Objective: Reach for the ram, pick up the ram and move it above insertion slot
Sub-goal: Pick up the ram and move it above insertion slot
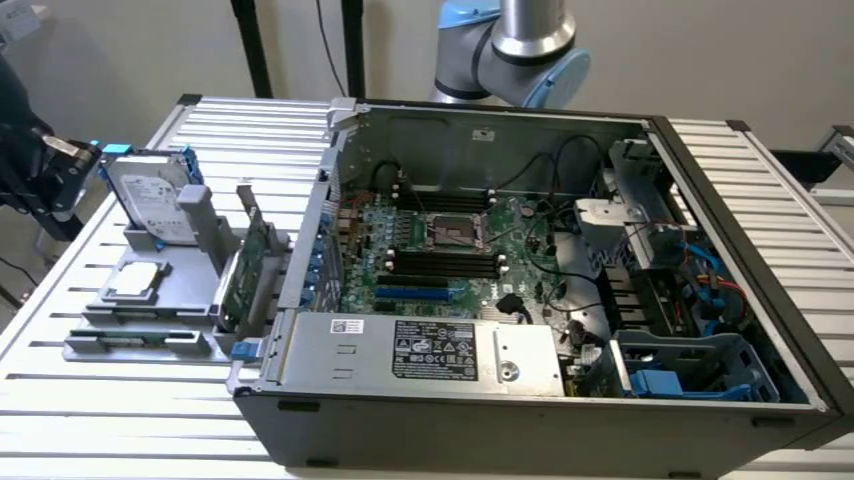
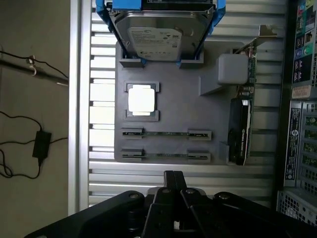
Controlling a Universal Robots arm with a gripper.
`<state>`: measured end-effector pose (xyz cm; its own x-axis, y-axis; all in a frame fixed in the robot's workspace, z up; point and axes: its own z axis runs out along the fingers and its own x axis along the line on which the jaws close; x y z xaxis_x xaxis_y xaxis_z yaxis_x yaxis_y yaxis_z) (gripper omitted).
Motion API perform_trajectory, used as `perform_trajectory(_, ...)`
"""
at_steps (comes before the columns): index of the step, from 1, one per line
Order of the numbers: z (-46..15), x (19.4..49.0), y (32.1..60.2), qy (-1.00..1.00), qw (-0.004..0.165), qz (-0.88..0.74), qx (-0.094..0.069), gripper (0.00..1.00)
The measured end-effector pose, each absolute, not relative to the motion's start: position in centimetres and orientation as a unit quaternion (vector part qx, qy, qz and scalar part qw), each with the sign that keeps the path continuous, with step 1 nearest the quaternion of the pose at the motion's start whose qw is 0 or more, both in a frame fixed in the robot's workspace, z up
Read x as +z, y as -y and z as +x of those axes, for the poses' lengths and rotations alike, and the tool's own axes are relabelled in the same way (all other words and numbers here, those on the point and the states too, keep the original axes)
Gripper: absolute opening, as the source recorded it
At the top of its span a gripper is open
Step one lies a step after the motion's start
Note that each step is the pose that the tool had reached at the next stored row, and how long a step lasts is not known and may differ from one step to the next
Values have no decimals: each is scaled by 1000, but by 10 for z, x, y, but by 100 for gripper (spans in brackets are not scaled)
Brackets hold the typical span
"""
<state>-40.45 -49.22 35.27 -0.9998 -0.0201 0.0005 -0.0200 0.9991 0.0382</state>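
Two rams lie edge-up in the grey holder (image 2: pixel 173 106): a thin green stick (image 2: pixel 166 134) and a second one (image 2: pixel 166 156) nearer my gripper. My gripper (image 2: pixel 173 174) hovers well above the holder, just short of the nearer stick, fingers together and holding nothing. In the exterior view the same sticks sit low in the holder's front brackets (image 1: pixel 134 342). The open computer case (image 1: pixel 694 170) holds the motherboard, with black memory slots (image 1: pixel 441 262) beside the processor socket.
On the holder stand a silver hard drive with blue rails (image 2: pixel 163 34), a processor chip (image 2: pixel 142 99) and a taller green expansion card (image 2: pixel 242 129). The case wall (image 2: pixel 299 99) runs close beside the card. A dark object (image 1: pixel 40 170) sits at the exterior view's left edge.
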Motion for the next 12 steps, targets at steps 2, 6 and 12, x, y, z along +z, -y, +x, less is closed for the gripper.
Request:
perform_trajectory(2, -405, 353, 492, 1000, 0, 10, -19, 11)
perform_trajectory(6, -405, 353, 492, 1000, 0, 10, -19, 11)
perform_trajectory(12, -404, 353, 492, 999, 1, 44, -19, 11)
